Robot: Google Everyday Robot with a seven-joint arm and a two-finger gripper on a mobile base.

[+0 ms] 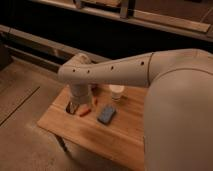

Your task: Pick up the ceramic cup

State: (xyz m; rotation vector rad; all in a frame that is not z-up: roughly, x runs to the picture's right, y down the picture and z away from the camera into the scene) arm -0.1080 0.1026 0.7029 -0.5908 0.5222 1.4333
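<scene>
Direction is the crux here: the ceramic cup (116, 91) stands upright on the wooden counter (65, 127) close to its far edge. In the camera view it lies to the right of the end effector (74, 107) and a little farther back, near it but clearly apart. The end effector hangs low over the counter's left end, pointing downward from the wrist, while the pale arm (110, 70) reaches in from the right and crosses the picture just above the cup. The cup is round with a vertical axis, so I judge that no side of it is favoured, and the coming move looks like a sideways shift toward it. An orange object (85, 111) lies just beside the end effector, a red object (95, 101) sits between it and the cup, and a flat blue object (106, 114) lies in front of the cup; what these three are is hard to make out. Whether the end effector is open or closed cannot be told, though the cup is plainly not in it. The robot's bulky body (180, 115) hides the counter's right part.
</scene>
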